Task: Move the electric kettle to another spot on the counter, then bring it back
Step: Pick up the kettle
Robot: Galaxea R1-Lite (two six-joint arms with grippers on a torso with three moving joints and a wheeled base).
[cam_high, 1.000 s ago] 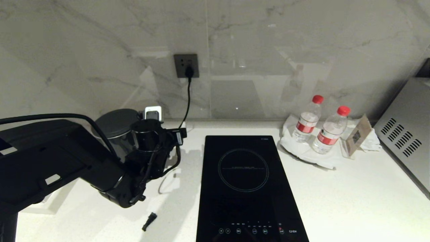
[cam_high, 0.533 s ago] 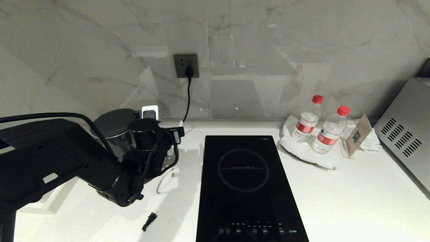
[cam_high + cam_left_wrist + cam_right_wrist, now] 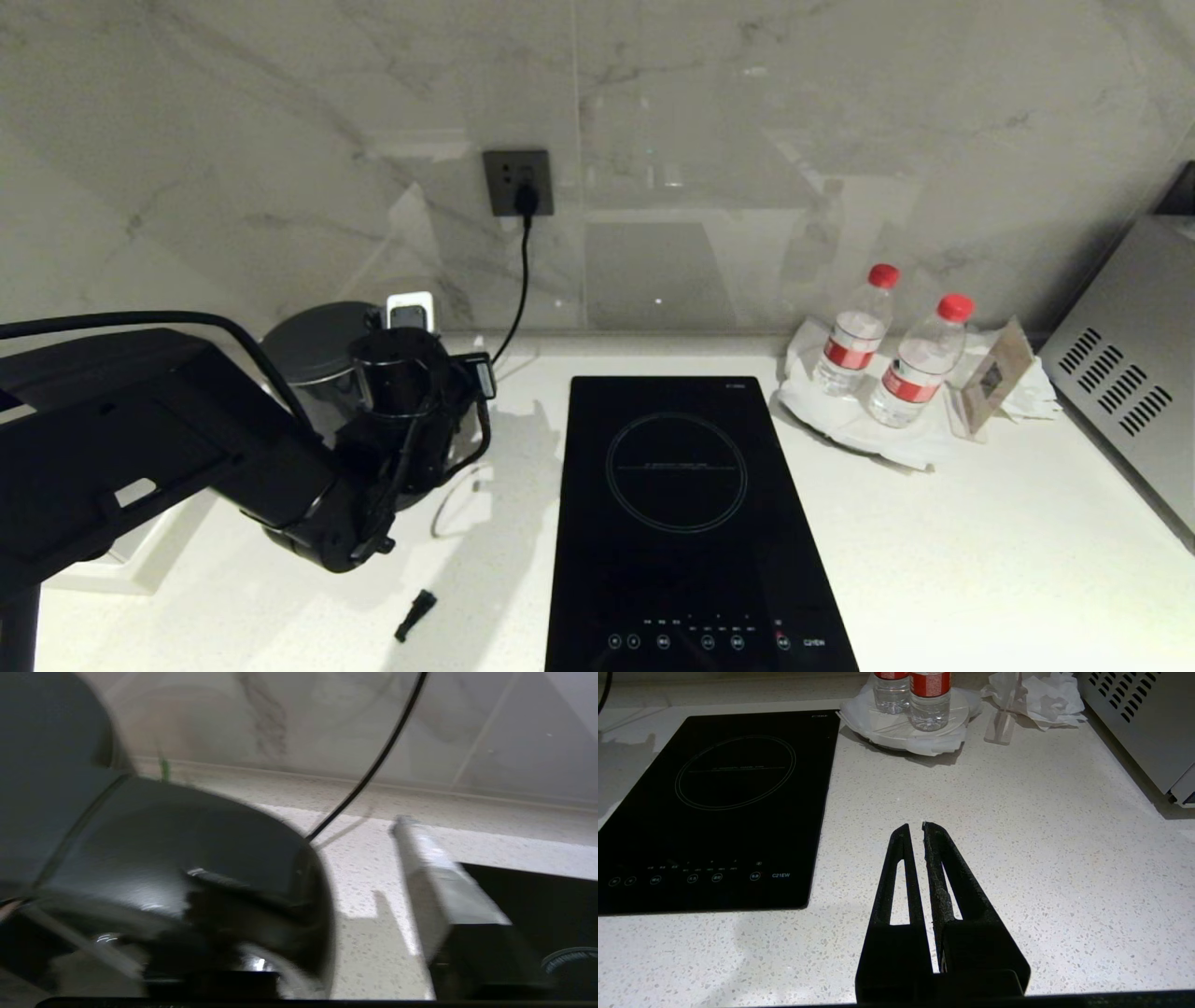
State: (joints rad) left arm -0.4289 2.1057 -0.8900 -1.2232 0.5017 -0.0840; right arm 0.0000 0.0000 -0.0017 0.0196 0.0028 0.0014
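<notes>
The electric kettle (image 3: 313,345) stands at the back left of the counter (image 3: 980,541), its grey lid showing behind my left arm. My left gripper (image 3: 446,343) is at the kettle's right side. In the left wrist view the black loop handle (image 3: 187,849) fills the near side and the kettle body (image 3: 46,765) rises behind it. One pale finger (image 3: 434,882) stands clear of the handle with bare counter between; the other finger is hidden. The left gripper (image 3: 299,858) is open. My right gripper (image 3: 914,826) hangs shut and empty over the counter (image 3: 1041,858).
A black induction hob (image 3: 677,513) lies in the middle. Two water bottles (image 3: 854,331) stand on a white plate at the back right, beside a silver appliance (image 3: 1130,373). A cord runs down from the wall socket (image 3: 518,182). A small black piece (image 3: 415,614) lies near the front.
My left gripper has shifted a little to the left, closer against the kettle, and its two fingers have drawn somewhat nearer each other. The kettle stays where it was.
</notes>
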